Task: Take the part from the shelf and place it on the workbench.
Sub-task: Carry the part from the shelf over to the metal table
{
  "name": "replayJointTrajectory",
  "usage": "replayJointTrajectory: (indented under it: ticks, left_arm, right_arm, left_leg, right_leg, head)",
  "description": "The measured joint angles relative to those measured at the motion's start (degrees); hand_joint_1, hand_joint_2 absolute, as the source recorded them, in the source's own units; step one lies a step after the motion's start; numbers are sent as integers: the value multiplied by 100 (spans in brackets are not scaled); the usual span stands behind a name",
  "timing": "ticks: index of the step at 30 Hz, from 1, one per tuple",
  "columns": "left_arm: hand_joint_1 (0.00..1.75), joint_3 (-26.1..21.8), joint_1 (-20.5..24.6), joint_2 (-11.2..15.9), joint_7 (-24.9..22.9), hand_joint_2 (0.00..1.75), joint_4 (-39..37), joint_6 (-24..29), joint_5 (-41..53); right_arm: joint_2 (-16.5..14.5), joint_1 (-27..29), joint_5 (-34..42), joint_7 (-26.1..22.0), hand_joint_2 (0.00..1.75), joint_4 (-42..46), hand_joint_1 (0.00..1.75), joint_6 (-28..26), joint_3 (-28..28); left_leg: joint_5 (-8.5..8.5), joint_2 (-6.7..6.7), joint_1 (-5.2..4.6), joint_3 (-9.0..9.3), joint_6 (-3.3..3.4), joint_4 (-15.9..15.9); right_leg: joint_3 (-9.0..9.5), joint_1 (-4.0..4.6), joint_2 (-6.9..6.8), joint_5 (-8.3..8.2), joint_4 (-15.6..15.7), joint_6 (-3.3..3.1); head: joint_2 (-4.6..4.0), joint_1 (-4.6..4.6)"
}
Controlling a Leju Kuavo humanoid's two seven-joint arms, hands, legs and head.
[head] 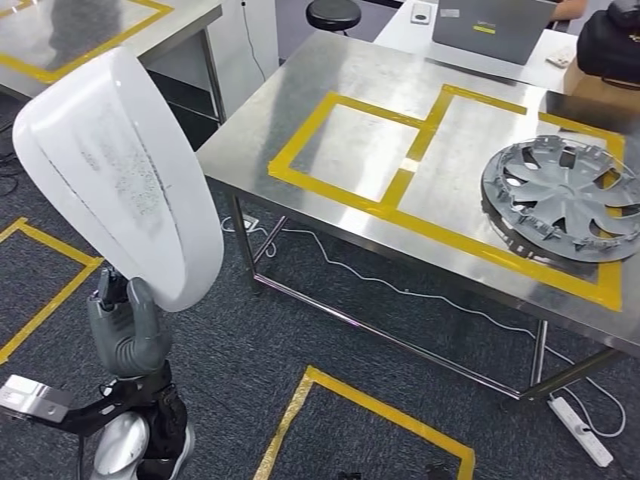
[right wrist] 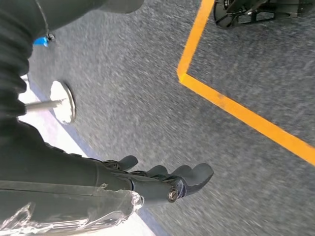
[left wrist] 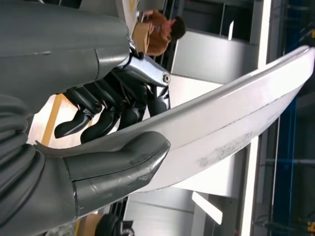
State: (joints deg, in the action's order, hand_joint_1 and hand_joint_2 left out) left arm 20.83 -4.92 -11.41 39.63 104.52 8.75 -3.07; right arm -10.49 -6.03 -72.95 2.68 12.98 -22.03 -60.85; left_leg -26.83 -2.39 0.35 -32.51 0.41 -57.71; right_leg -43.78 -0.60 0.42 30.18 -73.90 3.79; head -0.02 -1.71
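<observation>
A large white curved panel (head: 121, 170) stands upright at the left of the head view, and my left hand (head: 128, 330) grips its lower edge. In the left wrist view the thumb (left wrist: 122, 164) lies on one face of the panel (left wrist: 230, 118) and the dark fingers (left wrist: 100, 115) curl behind the other. The steel workbench (head: 317, 100) with yellow tape rectangles lies ahead and to the right, apart from the panel. My right hand (right wrist: 163, 179) hangs over the grey carpet, fingers extended and apart, holding nothing.
A silver wheel cover (head: 562, 195) lies in the right taped rectangle of the workbench. A laptop (head: 490, 25) and a dark bag (head: 607, 45) sit on a further table. Yellow tape lines (head: 362, 410) mark the carpet; a power strip (head: 581, 430) lies under the bench.
</observation>
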Motion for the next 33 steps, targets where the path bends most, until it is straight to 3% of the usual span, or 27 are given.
replayJointTrajectory:
  ticks: [2, 4, 6, 8, 10, 12, 13, 14, 15, 17, 19, 21, 23, 25, 27, 29, 30, 31, 33]
  left_arm:
    - [175, 0, -11, 0, 0, 175, 0, -1, 14]
    - [175, -1, -16, 1, 1, 175, 1, -1, 30]
    - [175, -2, -20, 3, 2, 175, 1, -1, 44]
    - [175, -1, -19, 2, 2, 175, 2, -2, 54]
    - [175, -2, -19, 2, 1, 175, 10, -6, 50]
    - [175, -7, -34, 11, -15, 175, 15, -20, 32]
    - [175, -8, -50, 18, -24, 175, 15, -30, 24]
    - [175, -9, -66, 24, -33, 175, 15, -38, 19]
    - [175, -9, -78, 29, -37, 175, 15, -44, 18]
    - [175, -9, -86, 38, -37, 175, 15, -47, 18]
    - [175, -8, -85, 39, -37, 175, 15, -50, 19]
    - [175, -7, -88, 39, -40, 175, 15, -53, 20]
    - [175, -1, -87, 36, -43, 175, 15, -52, 31]
    - [175, 4, -90, 21, -44, 175, 19, -40, 59]
    - [175, 5, -119, 7, -44, 175, 27, -20, 83]
    - [175, 7, -154, 3, -49, 175, 31, -2, 92]
    - [175, 7, -162, 2, -52, 175, 31, 3, 96]
    - [175, 9, -164, 1, -58, 175, 31, 7, 100]
    - [175, 13, -160, -3, -77, 175, 31, 10, 106]
  right_arm:
    - [0, 25, -14, 7, 175, 0, 0, 1, -1]
    - [-1, 13, -32, 13, 175, 0, 0, 5, -1]
    - [-1, 1, -40, 19, 175, 0, 0, 8, 0]
    - [1, 13, -43, 38, 175, 0, 0, 8, -1]
    - [2, 18, -51, 63, 175, 0, 0, 12, -2]
    - [1, 11, -57, 73, 175, 0, 0, 23, -2]
    - [1, 11, -57, 73, 175, 0, 0, 29, -2]
    - [0, 17, -57, 74, 175, 0, 0, 34, -2]
    - [0, 26, -57, 74, 175, 0, 0, 37, -2]
    - [0, 36, -57, 75, 175, 0, 0, 41, -2]
    - [0, 26, -57, 75, 175, 0, 0, 43, -2]
    - [0, 30, -61, 75, 175, 0, 0, 43, -2]
    - [1, 72, -119, 76, 175, 1, 0, 7, 2]
    - [2, 103, -250, 73, 175, 2, 0, -117, 30]
    - [2, 82, -384, 59, 175, 2, 0, -239, 98]
    - [2, 47, -460, 50, 175, 2, 0, -271, 167]
    - [2, 39, -473, 51, 175, 1, 0, -270, 190]
    - [1, 37, -479, 58, 175, 1, 0, -267, 208]
    - [0, 32, -514, 103, 175, 0, 0, -269, 250]
  left_leg:
    - [-28, -135, -5, 34, -20, -1]
    - [-67, -248, -34, 72, -70, -6]
    - [-80, -339, -54, 95, -125, 1]
    - [-98, -378, -35, 119, -189, 8]
    - [-269, -168, -14, 26, -252, -224]
    - [-602, 111, -6, -308, -281, -889]
    - [-738, 167, -6, -511, -285, -1261]
    - [-778, 189, -5, -658, -285, -1503]
    - [-703, 200, -2, -713, -284, -1549]
    - [-307, 285, 20, -519, -285, -1060]
    - [-6, 569, 73, -204, -285, -364]
    - [39, 729, 90, -79, -238, -64]
    - [49, 614, 80, -70, -146, -35]
    - [64, 483, 81, -56, -61, -13]
    - [57, 347, 55, -50, -10, -7]
    - [48, 219, 27, -51, 12, -8]
    - [45, 176, 20, -50, 15, -9]
    - [42, 149, 18, -45, 14, -9]
    - [33, 125, 14, -27, -6, -11]
  right_leg:
    - [398, 4, -127, -315, 657, -11]
    - [781, 31, -322, -513, 1299, -49]
    - [854, 65, -341, -524, 1451, -106]
    - [838, 63, -208, -544, 1475, -171]
    - [852, 32, -74, -570, 1509, -228]
    - [857, 9, 60, -579, 1519, -256]
    - [856, 6, 135, -580, 1519, -263]
    - [857, 3, 218, -580, 1518, -265]
    - [859, -1, 306, -582, 1518, -262]
    - [864, -20, 487, -591, 1516, -238]
    - [834, -23, 654, -602, 1493, -180]
    - [780, -33, 787, -627, 1498, -102]
    - [735, -62, 866, -656, 1536, -27]
    - [628, -37, 597, -531, 1355, 18]
    - [333, -4, 175, -173, 707, 29]
    - [28, -6, 22, 118, 17, 30]
    - [3, -6, 4, 123, -87, 28]
    - [101, -6, -2, 25, 44, 22]
    - [557, -5, -42, -284, 795, 2]
  head:
    - [0, -2]
    - [0, 5]
    - [0, 14]
    - [0, 13]
    - [0, 25]
    - [0, 50]
    - [0, 58]
    - [0, 63]
    - [0, 61]
    - [0, 60]
    - [0, 65]
    - [0, 69]
    - [0, 70]
    - [0, 40]
    - [0, 7]
    - [0, 5]
    - [0, 4]
    - [0, 4]
    - [0, 1]
